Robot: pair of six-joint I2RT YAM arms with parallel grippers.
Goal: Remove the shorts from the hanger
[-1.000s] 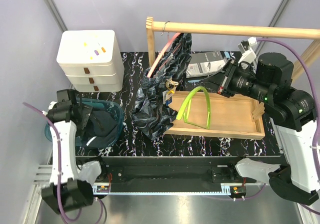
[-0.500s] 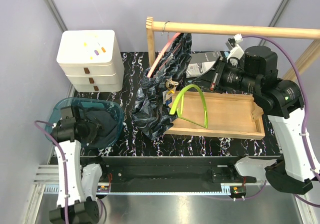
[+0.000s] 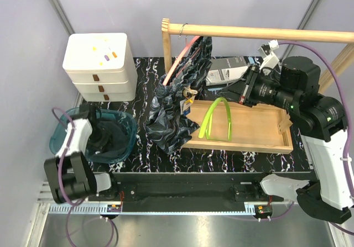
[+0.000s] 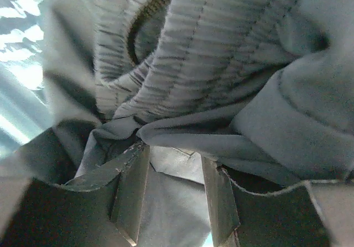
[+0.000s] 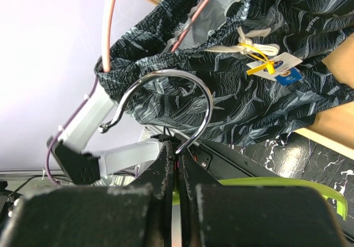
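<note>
Blue-grey marbled cloth shorts [image 3: 177,100] hang on a pink hanger [image 3: 180,59] from the wooden rail [image 3: 260,33] at the desk's far edge, touched by neither hand. Plain navy-black shorts [image 4: 221,64] lie in a teal bin [image 3: 130,126] by the left edge, seemingly stowed there. The left hand [image 4: 174,158] rests parted on them, gripping nothing. The right hand [image 5: 176,153] pinches a bare lime-green hanger [image 3: 217,117].

left fingers [image 4: 131,194] apart, right fingers [image 5: 164,172] pinched

Top view bright and even; shorts [image 4: 232,81] dim close up; left end effector blurred.
</note>
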